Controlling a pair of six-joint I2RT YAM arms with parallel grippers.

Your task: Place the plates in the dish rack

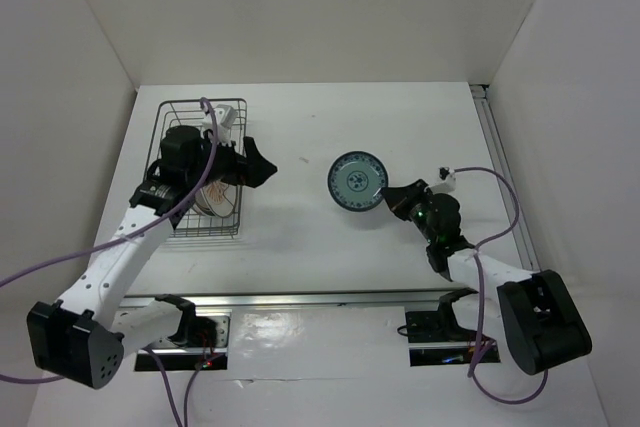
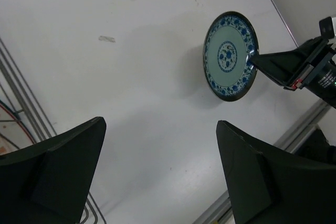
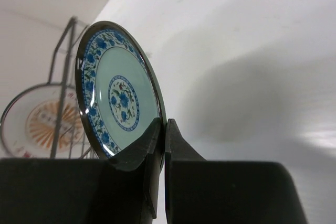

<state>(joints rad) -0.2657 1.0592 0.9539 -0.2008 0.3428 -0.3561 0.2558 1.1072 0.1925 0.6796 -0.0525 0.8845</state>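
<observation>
Left wrist view. We note the left hand (image 2: 160,124) with its two dark fingers (image 2: 63,171) standing wide apart at the bottom of the frame, white worktop (image 2: 131,77) showing between them. Upper right: a blue-patterned plate (image 2: 230,56) with a dark rim, tilted up off the worktop and casting a soft shadow to its left. The right hand (image 2: 253,59) pinches the plate's rim from the right. We see a small smudge (image 2: 106,39) on the worktop and metal wires (image 2: 18,90) along the left edge.
</observation>
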